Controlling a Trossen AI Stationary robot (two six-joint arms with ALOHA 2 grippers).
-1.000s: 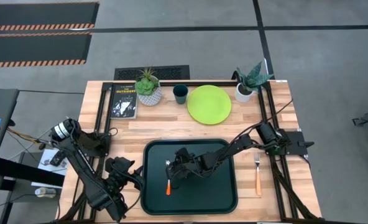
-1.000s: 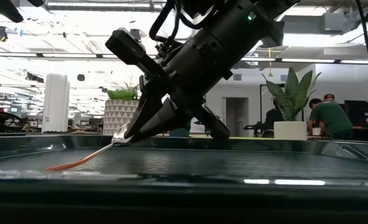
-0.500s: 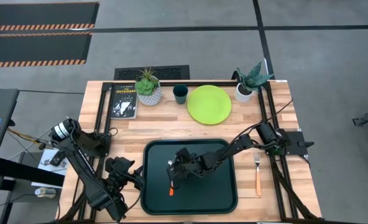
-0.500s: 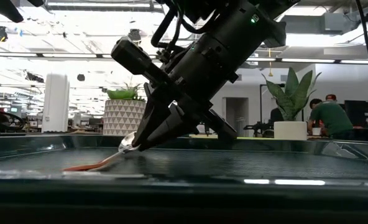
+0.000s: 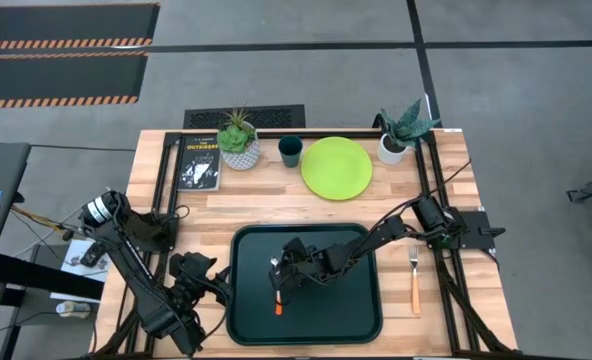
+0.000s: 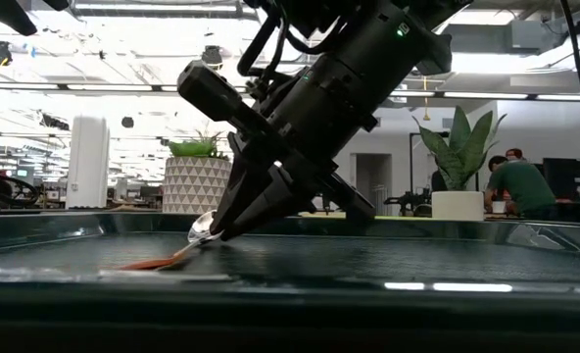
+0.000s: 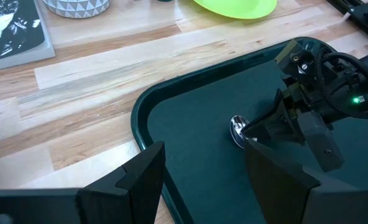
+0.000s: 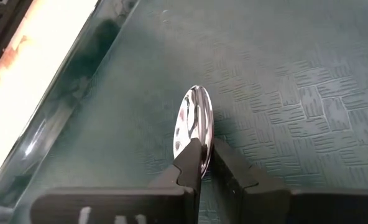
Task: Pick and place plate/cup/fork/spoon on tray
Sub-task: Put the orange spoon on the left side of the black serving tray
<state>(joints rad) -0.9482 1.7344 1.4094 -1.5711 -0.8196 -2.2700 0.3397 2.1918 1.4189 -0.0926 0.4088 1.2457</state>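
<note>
The right gripper (image 5: 279, 283) was closed on the spoon (image 5: 277, 293), pinching the neck just behind the bowl, with the bowl raised and the orange-red handle tip slanting down to touch the floor of the tray (image 5: 356, 320). Seen from above, the spoon sat at about 9 o'clock from the tray's centre, its handle pointing toward 6 o'clock. The spoon looked light and rigid, a slim utensil with a polished, mirror-bright oval bowl (image 8: 194, 127) that would probably be slippery; the narrow neck or the matte plastic handle seemed the surer place to hold it. The tray was dark green-black plastic with rounded corners, a raised rim and a basket-weave embossed floor that likely gave some grip. The fork (image 5: 414, 276), silver tines and orange handle, lay on the pale wood-plank table (image 5: 266, 200) at 3 o'clock from the tray, just outside its rim; thin and flat, it would probably need a pinch across the handle. The lime-green plate (image 5: 336, 167), wide, smooth and shallow, rested at 12 o'clock beyond the tray, best taken by its rim. The small dark teal cup (image 5: 290, 151) stood just beside the plate at its 9 o'clock. The left gripper (image 7: 202, 177) hung with fingers spread wide near the tray's 9 o'clock edge, holding nothing.
</note>
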